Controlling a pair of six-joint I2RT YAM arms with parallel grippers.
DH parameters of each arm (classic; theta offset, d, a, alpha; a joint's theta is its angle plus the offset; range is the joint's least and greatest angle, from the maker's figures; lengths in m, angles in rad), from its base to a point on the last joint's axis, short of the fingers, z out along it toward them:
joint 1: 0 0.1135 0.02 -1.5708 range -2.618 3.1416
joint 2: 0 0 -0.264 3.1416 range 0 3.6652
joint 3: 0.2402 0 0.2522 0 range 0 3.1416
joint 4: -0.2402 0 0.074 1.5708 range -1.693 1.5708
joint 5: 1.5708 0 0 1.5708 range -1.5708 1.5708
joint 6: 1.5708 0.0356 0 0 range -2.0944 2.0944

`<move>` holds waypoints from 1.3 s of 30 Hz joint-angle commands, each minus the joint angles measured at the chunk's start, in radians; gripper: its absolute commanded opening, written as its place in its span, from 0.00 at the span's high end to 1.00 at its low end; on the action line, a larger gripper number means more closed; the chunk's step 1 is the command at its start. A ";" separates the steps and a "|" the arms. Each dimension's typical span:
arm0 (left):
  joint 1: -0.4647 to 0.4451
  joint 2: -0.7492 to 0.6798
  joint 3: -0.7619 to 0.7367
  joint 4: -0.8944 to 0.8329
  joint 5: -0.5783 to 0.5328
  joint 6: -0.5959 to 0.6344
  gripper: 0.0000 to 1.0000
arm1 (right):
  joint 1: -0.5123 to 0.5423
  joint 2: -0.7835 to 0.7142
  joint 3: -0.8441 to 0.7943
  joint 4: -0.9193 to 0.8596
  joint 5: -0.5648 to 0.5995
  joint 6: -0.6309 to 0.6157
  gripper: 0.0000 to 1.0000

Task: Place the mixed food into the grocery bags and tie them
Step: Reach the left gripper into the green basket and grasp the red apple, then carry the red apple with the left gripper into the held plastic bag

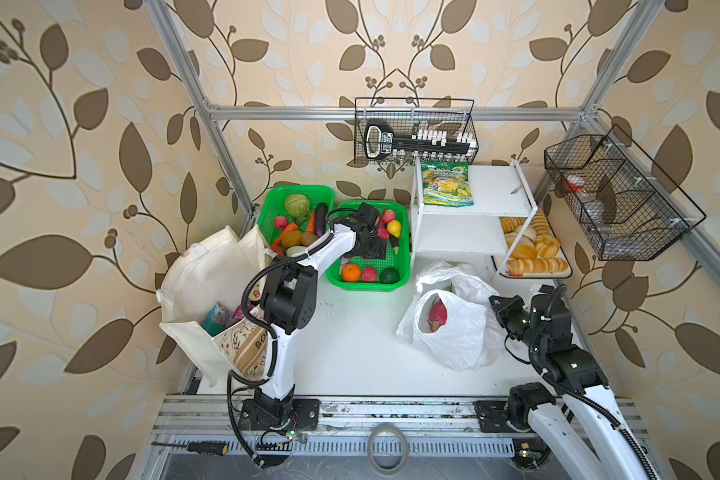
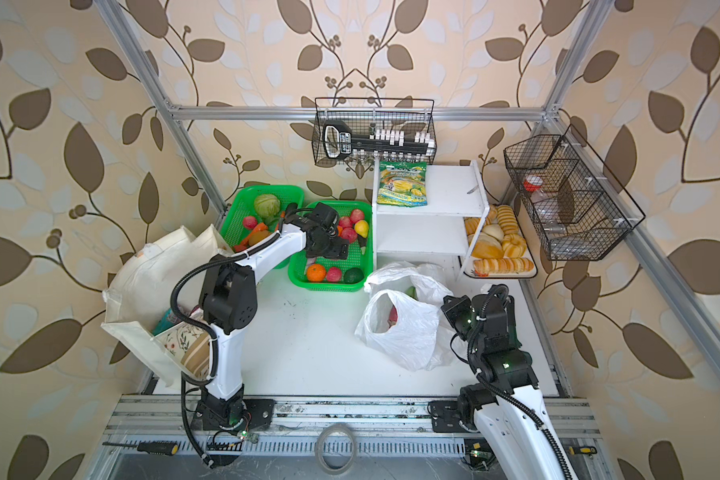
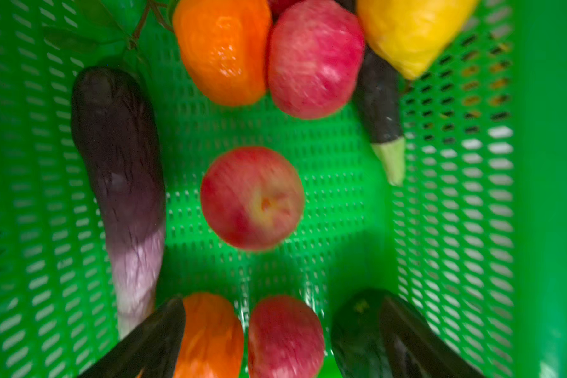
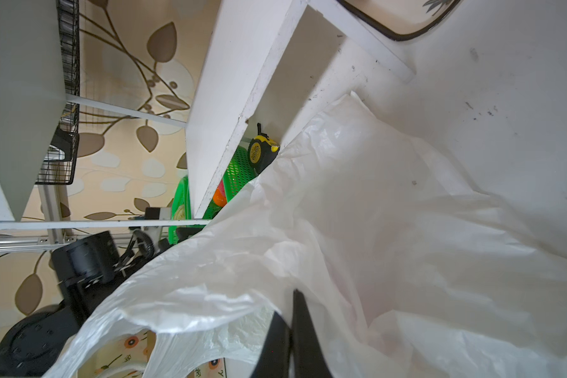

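My left gripper (image 1: 374,246) (image 2: 332,245) hangs open inside the right green basket (image 1: 404,270). In the left wrist view a red apple (image 3: 252,198) lies loose ahead of the spread fingertips (image 3: 151,340), untouched. The yellow pear-shaped fruit (image 3: 413,32) (image 1: 394,227) sits at the basket's far side. My right gripper (image 1: 495,305) (image 4: 290,324) is shut on the rim of the white plastic bag (image 1: 454,332) (image 4: 341,229), whose mouth gapes with the pink dragon fruit (image 1: 437,316) inside. The cream tote (image 1: 208,282) stands at the left, holding the blue pouch (image 1: 217,318) and purple packet (image 1: 240,312).
An eggplant (image 3: 118,163), oranges and more apples crowd the same basket. A second green basket (image 1: 296,193) holds vegetables. The white shelf (image 1: 479,199) carries a green-yellow snack pouch (image 1: 447,185); bread loaves (image 1: 533,249) lie on a tray to the right of it. Wire baskets hang on the frame.
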 commanded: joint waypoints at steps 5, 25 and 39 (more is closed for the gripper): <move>0.022 0.156 0.258 -0.106 -0.073 0.017 0.05 | -0.004 -0.031 0.030 -0.029 -0.034 0.007 1.00; 0.022 0.171 0.266 -0.147 0.084 0.079 0.41 | -0.022 -0.031 0.016 0.008 -0.055 0.020 1.00; 0.022 -0.337 -0.121 0.025 0.201 -0.043 0.40 | -0.034 -0.029 -0.023 0.075 -0.108 0.059 1.00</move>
